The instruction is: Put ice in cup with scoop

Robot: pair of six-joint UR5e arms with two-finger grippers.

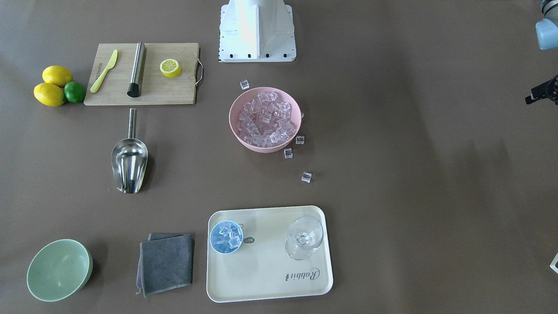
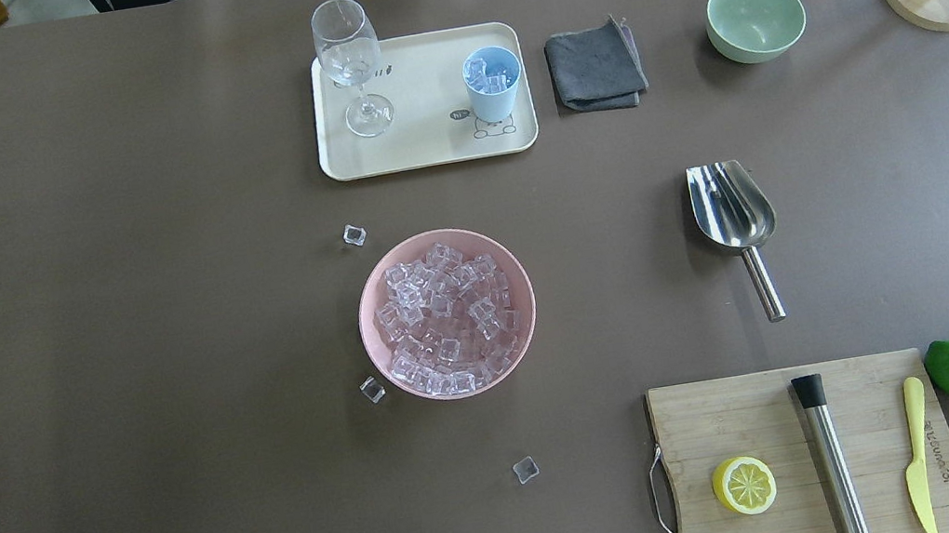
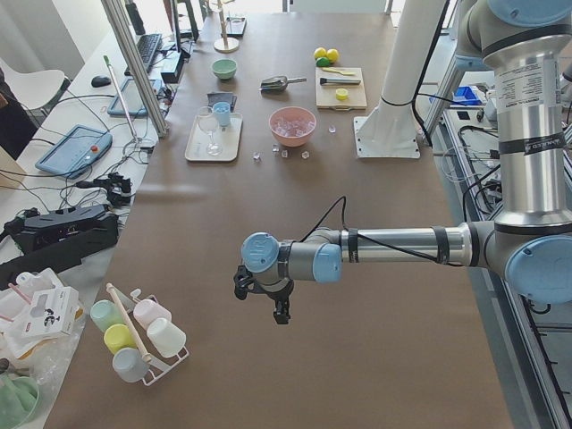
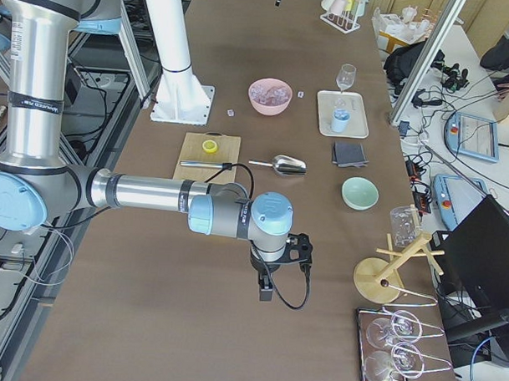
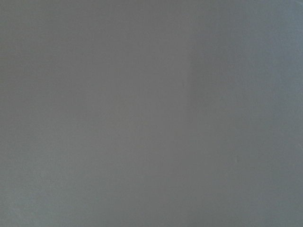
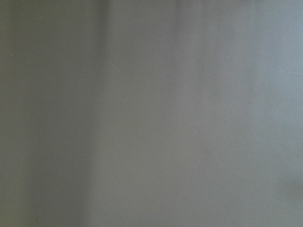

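Left fingers (image 3: 282,313) over brown table (image 3: 357,375) — matte, cable-strewn desk (image 3: 54,179) alongside

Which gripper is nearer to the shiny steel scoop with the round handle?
Right. The right gripper hangs farther right than the scoop; the left gripper is much farther away leftward, beyond the pink bowl.

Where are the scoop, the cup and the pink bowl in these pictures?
scoop (image 2: 733,204): overhead view, inside of its trough.
cup (image 2: 495,100): overhead view, its outer wall.
pink bowl (image 2: 367,306): overhead view, its left rim.
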